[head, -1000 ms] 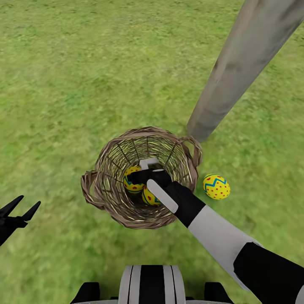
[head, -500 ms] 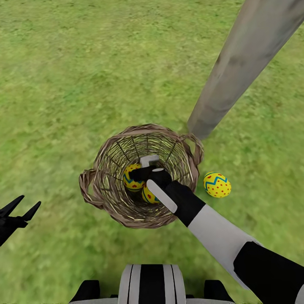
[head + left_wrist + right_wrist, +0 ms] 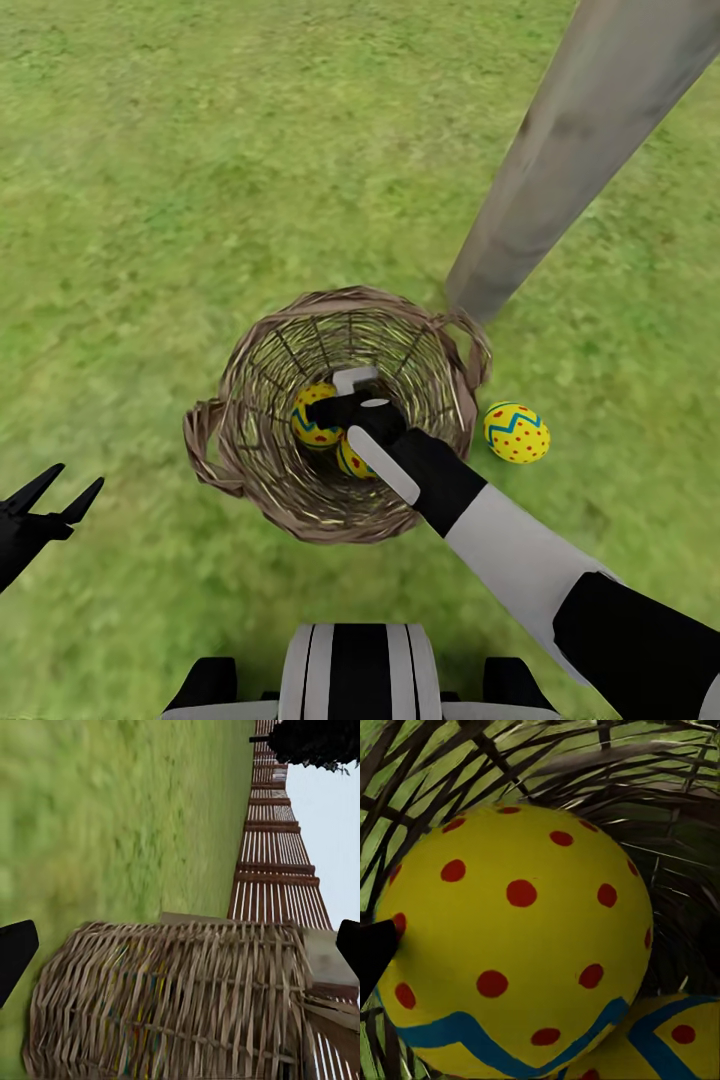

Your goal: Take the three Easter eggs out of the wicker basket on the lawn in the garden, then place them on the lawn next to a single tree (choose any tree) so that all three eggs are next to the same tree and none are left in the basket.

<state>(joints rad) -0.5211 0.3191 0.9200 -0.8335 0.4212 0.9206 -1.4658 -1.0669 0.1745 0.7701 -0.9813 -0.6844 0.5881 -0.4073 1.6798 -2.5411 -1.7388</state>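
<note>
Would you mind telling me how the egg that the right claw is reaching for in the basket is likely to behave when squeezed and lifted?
The Easter egg looks smooth, rounded and glossy, so it may squirt from the right claw unless gripped across its middle. Resting against a second egg in the wicker basket, it will probably roll if nudged.

Three Easter eggs in all: two inside the basket, one (image 3: 317, 417) up against the other (image 3: 350, 461), and one more egg (image 3: 516, 432) out on the grass. One wicker basket (image 3: 250, 470) with two little loop handles. One pale tree trunk (image 3: 560, 170). Two grippers: the left gripper (image 3: 58, 497) and the right gripper (image 3: 335, 395). One slatted wooden fence (image 3: 281, 862).
</note>
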